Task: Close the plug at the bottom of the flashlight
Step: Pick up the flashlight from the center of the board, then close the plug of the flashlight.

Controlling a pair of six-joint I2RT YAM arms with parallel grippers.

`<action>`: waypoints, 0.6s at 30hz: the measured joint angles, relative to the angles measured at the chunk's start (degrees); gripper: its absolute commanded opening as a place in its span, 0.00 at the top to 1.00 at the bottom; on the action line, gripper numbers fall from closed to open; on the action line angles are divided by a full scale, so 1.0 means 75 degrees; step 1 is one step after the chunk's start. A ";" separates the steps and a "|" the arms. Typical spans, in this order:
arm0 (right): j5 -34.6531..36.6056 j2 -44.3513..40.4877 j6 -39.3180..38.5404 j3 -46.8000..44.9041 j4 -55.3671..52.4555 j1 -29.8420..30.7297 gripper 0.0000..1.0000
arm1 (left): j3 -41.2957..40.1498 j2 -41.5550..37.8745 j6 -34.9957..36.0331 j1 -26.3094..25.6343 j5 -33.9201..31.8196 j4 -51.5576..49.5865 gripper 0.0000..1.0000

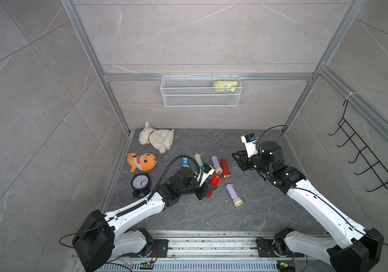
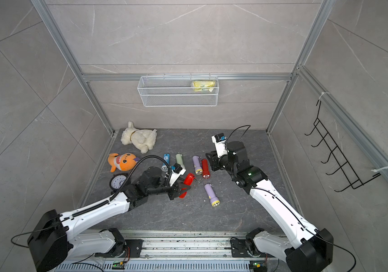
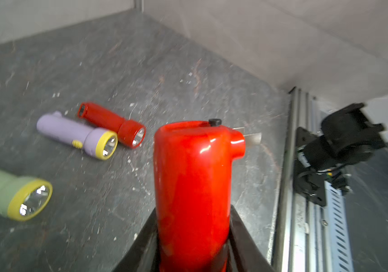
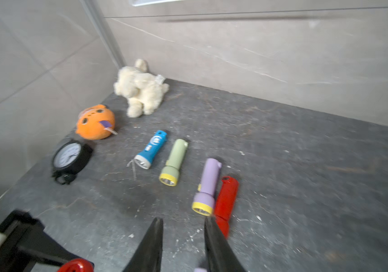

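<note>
Top views: left claw (image 1: 208, 188) clamps a glossy red plastic flashlight (image 1: 215, 179) over the dark stone bench (image 1: 258, 212). Left wrist: tail faces outward, metal plug prongs (image 3: 251, 137) flipped out, exposed for closing. Right wrist: right claw (image 4: 183, 218) parted, empty, likely poised to fold them

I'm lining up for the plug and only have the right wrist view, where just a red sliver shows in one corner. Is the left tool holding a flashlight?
Observer: Yes, the left tool is clamped around the body of a red flashlight, with the tail end sticking out of the grip.
Operator: Is its plug folded in?
Observer: No. Two metal prongs stick out sideways from the tail.
Operator: Anything lying near it?
Observer: A purple flashlight lies alone beside it, on the robot's right of it, yellow head pointing toward the robot.
</note>
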 measured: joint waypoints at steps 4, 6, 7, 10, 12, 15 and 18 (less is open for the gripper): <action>-0.2906 0.0580 0.0265 0.0038 0.1090 -0.0370 0.69 | 0.0154 -0.0673 0.0656 0.0539 0.1606 -0.0321 1.00; -0.4077 0.1064 0.0679 0.0149 0.1682 -0.0417 0.68 | 0.0358 -0.0769 0.1003 0.0618 0.2154 -0.0734 1.00; -0.4555 0.1239 0.0941 0.0146 0.2008 -0.0417 0.67 | 0.0431 -0.0801 0.1154 0.0638 0.2393 -0.0909 1.00; -0.5756 0.1469 0.1856 0.0131 0.3098 -0.0417 0.63 | 0.0469 -0.0947 0.1478 0.0746 0.3031 -0.1338 1.00; -0.6315 0.1463 0.2492 0.0128 0.3952 -0.0417 0.60 | 0.0463 -0.1078 0.1606 0.0822 0.3308 -0.1521 1.00; -0.6962 0.1460 0.3751 0.0020 0.5738 -0.0417 0.59 | 0.0423 -0.1300 0.1749 0.0973 0.3538 -0.1649 1.00; -0.7396 0.1585 0.5295 -0.0157 0.7723 -0.0417 0.59 | 0.0423 -0.1396 0.1824 0.1081 0.3713 -0.1667 1.00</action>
